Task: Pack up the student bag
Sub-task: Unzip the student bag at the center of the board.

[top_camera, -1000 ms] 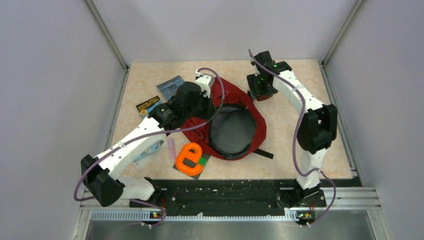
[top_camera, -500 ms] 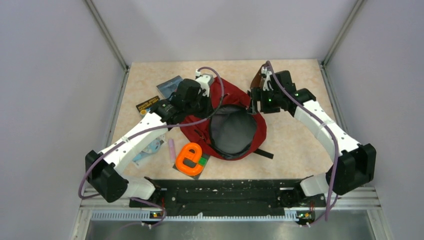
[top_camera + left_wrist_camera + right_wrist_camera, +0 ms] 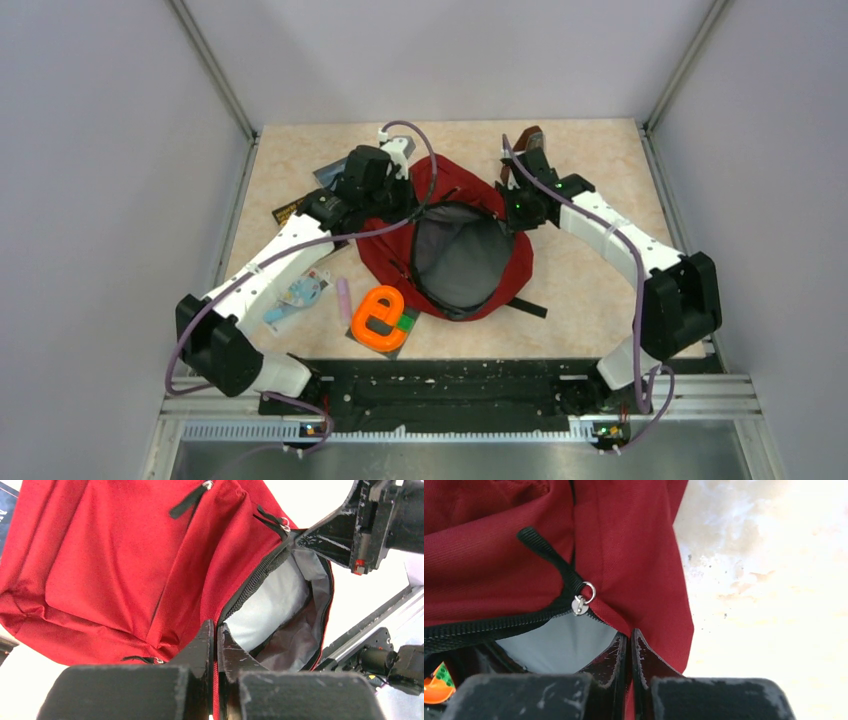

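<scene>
Left end effector (image 3: pixel 216 626) and right end effector (image 3: pixel 628 632) pinch the bag (image 3: pixel 100 565) rim; thin fabric could slip, collapsing the mouth.

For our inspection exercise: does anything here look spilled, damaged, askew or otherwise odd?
Nothing stands out. The student bag lies open, its rim pinched on either side by the left end effector and right end effector; nothing looks spilled or torn.

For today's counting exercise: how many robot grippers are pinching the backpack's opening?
2. The left gripper pinches the backpack rim at the opening's far-left side; the right gripper pinches the rim at its far-right side. Neither is hidden.
</scene>
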Available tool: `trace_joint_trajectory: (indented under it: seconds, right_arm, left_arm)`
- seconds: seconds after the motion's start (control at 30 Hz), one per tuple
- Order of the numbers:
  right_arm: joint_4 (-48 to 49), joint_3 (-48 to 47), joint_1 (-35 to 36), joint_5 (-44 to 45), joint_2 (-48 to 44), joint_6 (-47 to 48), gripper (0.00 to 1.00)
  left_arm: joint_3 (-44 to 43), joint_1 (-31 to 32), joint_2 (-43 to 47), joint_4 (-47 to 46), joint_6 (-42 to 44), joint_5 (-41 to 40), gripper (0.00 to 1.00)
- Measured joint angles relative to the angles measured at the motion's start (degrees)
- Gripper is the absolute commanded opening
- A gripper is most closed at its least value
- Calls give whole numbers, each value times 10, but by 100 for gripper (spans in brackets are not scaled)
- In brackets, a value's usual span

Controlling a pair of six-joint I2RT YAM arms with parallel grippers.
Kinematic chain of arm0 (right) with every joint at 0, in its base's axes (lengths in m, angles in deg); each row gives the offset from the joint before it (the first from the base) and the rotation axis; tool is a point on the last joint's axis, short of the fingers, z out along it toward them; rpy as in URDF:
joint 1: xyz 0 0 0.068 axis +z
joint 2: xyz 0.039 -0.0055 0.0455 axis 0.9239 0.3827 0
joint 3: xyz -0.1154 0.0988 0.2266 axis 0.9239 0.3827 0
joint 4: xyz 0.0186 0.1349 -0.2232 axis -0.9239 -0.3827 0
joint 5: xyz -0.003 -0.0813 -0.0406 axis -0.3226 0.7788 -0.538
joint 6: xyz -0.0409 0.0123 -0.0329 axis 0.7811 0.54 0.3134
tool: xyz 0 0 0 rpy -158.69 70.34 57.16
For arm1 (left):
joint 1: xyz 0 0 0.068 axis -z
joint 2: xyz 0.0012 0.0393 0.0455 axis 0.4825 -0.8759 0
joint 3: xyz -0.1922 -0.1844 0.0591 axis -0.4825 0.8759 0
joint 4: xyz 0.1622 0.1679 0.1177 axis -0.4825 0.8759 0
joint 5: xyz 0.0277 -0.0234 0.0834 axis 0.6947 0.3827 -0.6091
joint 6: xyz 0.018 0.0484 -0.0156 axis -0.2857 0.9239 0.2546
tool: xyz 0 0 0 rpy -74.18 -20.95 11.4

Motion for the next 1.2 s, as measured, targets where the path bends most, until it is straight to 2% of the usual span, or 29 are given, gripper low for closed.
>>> trace_joint_trajectory:
  seconds: [0.37,0.57,0.67,0.93,1.2]
  right_arm:
    - [33,50,14,60,-59,-35,0]
    - [17,72,8,133,-74,-47,0]
    - [15,73,8,144,-74,-50,0]
    - [7,73,7,167,-74,-57,0]
    - [4,77,8,195,-83,-80,0]
  left_arm:
    - [-20,-67,-13,0,-10,29,0]
    - [-38,-130,-13,1,-2,19,0]
    - [-39,-141,-18,-9,14,25,0]
    - [-39,-151,-109,-71,60,34,0]
    - [-90,-178,-226,-75,79,7,0]
